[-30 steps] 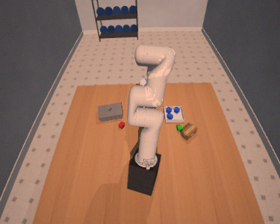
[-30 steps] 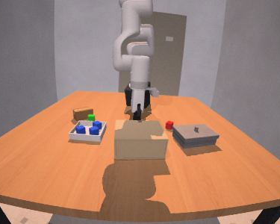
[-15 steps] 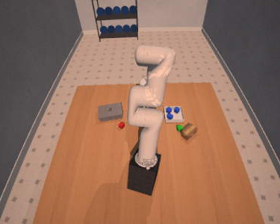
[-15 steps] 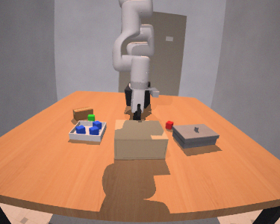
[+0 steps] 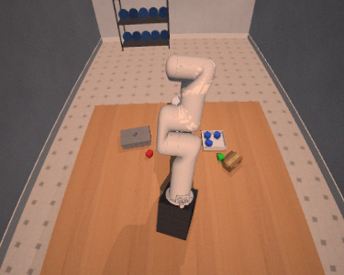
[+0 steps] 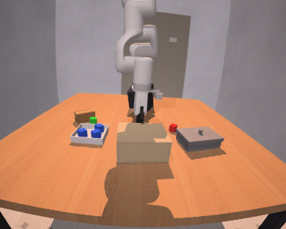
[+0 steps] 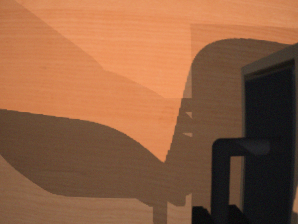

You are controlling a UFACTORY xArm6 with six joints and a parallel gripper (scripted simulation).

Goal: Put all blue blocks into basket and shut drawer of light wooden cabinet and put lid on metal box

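Tiled floor ringed the wooden table (image 5: 103, 215); from above, three blue blocks (image 5: 208, 142) already sat in the basket (image 5: 223, 148), right of the arm. Outside, the lidded metal box (image 6: 200, 138) lay right of the light wooden cabinet (image 6: 143, 146). At the wrist, the gripper (image 7: 226, 212) was clamped on the upright drawer handle (image 7: 235, 147), the drawer shut.
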